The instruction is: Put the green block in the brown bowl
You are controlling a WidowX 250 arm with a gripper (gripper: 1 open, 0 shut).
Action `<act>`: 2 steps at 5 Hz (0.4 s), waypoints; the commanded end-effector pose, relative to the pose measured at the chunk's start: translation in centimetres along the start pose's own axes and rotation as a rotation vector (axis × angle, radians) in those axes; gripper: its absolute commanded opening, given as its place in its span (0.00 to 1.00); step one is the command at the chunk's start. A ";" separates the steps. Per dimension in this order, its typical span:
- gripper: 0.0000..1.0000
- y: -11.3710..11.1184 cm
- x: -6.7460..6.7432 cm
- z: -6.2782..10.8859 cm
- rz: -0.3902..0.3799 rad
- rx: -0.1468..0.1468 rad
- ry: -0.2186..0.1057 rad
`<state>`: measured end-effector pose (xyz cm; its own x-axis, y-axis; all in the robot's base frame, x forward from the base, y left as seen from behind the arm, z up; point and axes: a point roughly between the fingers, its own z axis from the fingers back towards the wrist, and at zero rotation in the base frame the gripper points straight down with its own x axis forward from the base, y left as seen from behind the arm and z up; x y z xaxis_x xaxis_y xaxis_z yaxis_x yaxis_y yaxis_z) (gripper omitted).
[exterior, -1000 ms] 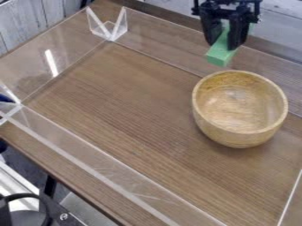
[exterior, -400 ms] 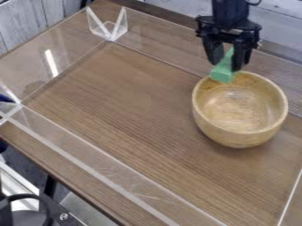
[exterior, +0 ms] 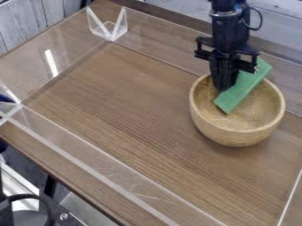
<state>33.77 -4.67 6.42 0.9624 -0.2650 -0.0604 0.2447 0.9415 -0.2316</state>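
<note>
While the green block (exterior: 245,89) leans tilted in the brown bowl (exterior: 234,126), the gripper (exterior: 225,78) is closed, its tips apparently just beside the block.

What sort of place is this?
Likely a robot test bench or lab: a robot arm reaches over a wooden table fenced by clear walls, with a bowl and a green block as test objects.

Probably a lab or workshop: a bare wooden tabletop (exterior: 118,106) with clear plastic edging (exterior: 88,161), and black machinery with cables (exterior: 26,212) at the frame's lower left.
</note>
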 end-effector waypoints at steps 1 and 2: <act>0.00 -0.4 0.5 1.8 -0.001 0.022 -0.049; 0.00 0.1 0.8 1.2 0.002 0.032 -0.021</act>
<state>33.46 -4.45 5.61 0.9598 -0.2580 -0.1107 0.2299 0.9486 -0.2173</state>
